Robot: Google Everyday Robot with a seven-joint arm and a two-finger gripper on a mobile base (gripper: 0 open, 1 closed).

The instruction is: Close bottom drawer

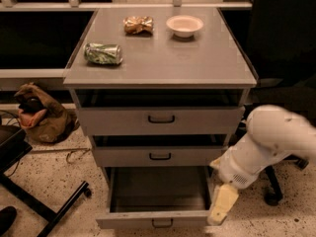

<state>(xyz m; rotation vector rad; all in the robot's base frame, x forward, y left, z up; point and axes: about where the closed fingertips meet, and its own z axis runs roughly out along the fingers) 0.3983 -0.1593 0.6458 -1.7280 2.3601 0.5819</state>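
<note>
The bottom drawer (157, 220) of the grey cabinet is pulled well out, showing its plain grey tray (158, 187). Its slim front panel carries a small dark loop handle (162, 224). The two drawers above, middle (159, 156) and top (160, 119), stand slightly ajar. My gripper (222, 204), cream-coloured at the end of the white arm (269, 144), hangs at the bottom drawer's right front corner, right beside the drawer side. I cannot tell whether it touches the drawer.
On the cabinet top (197, 63) lie a green can (103, 53), a crumpled snack bag (138, 24) and a white bowl (184, 25). A brown bag (39, 115) sits on the floor at left. Black chair legs (47, 209) are at lower left, and a caster (273, 196) at right.
</note>
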